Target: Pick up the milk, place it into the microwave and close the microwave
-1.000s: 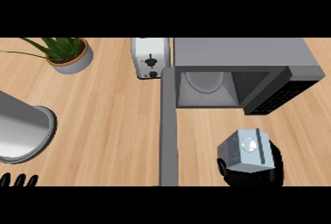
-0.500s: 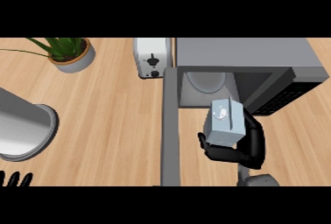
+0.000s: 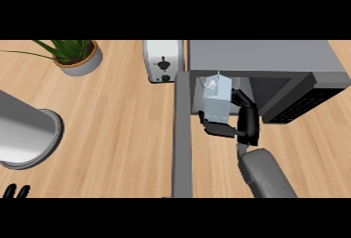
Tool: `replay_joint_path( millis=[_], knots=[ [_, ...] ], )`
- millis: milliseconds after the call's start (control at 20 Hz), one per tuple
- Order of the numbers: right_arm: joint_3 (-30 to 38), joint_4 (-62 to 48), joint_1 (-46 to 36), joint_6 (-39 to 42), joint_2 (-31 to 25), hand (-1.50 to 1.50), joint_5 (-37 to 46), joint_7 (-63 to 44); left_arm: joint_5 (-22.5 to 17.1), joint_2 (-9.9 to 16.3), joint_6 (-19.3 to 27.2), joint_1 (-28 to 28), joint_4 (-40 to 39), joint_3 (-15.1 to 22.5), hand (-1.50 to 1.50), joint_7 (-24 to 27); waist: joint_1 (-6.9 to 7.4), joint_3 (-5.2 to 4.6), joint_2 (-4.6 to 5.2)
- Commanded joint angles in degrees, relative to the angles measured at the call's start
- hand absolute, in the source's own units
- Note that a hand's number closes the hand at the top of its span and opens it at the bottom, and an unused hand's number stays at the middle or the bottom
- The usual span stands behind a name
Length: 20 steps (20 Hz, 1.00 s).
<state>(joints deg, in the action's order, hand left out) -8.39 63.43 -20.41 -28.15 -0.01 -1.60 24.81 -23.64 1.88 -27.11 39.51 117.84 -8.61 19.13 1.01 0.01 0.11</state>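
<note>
My right hand (image 3: 237, 122) is curled round a pale blue milk carton (image 3: 218, 96) and holds it upright at the mouth of the grey microwave (image 3: 267, 58). The carton's top stands at the opening's front edge, in front of the white turntable. To the left, the microwave's door (image 3: 296, 100) hangs open, swung outward. The grey right forearm (image 3: 266, 174) comes in from the lower edge. Only the fingertips (image 3: 16, 190) of my left hand show, at the bottom left corner, straight and pointing up.
A white toaster (image 3: 163, 60) stands just left of the microwave. A potted plant (image 3: 77, 56) sits at the back left. A large metal pot (image 3: 24, 135) is at the left edge. The microwave's open door runs as a dark grey strip (image 3: 182, 139) down the wooden counter.
My right hand has carried the milk carton away from the counter's front and leftward, up to the microwave's opening. The forearm has come further into view. The left hand has not moved.
</note>
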Motion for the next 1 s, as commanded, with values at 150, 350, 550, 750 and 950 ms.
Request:
replay_joint_path(
  millis=[150, 350, 550, 750, 950],
  knots=[
    [8.3, -21.9, -13.7, 1.1, 0.0, 1.5, -6.8, 8.8, 1.1, -1.3, 1.3, -3.7, -1.4, -0.6, -1.5, -0.7, 0.38, 0.06, 0.28],
    [11.2, -33.7, -19.4, -2.1, -1.1, 1.5, -5.3, 12.0, -0.9, 1.1, -2.2, -2.7, -3.0, -3.0, -1.5, 0.4, 1.45, 0.08, 0.65],
    [11.8, -41.9, -23.9, -5.4, -2.2, 1.5, -2.9, 13.1, 1.8, -0.9, -1.6, -1.2, -0.7, 0.2, -1.5, -0.4, 2.1, 0.12, 0.96],
    [13.6, -47.6, -26.7, -4.6, -3.7, 1.5, -3.1, 16.0, -1.8, 1.4, -3.1, -2.1, -2.0, -2.9, -1.5, -0.6, 2.99, 0.15, 1.33],
    [13.2, -51.2, -31.1, -5.8, -7.3, 1.5, -1.3, 14.7, 0.5, 0.4, -2.5, -5.1, -4.3, -1.2, -1.5, -0.3, 4.05, 0.17, 2.03]
  ],
)
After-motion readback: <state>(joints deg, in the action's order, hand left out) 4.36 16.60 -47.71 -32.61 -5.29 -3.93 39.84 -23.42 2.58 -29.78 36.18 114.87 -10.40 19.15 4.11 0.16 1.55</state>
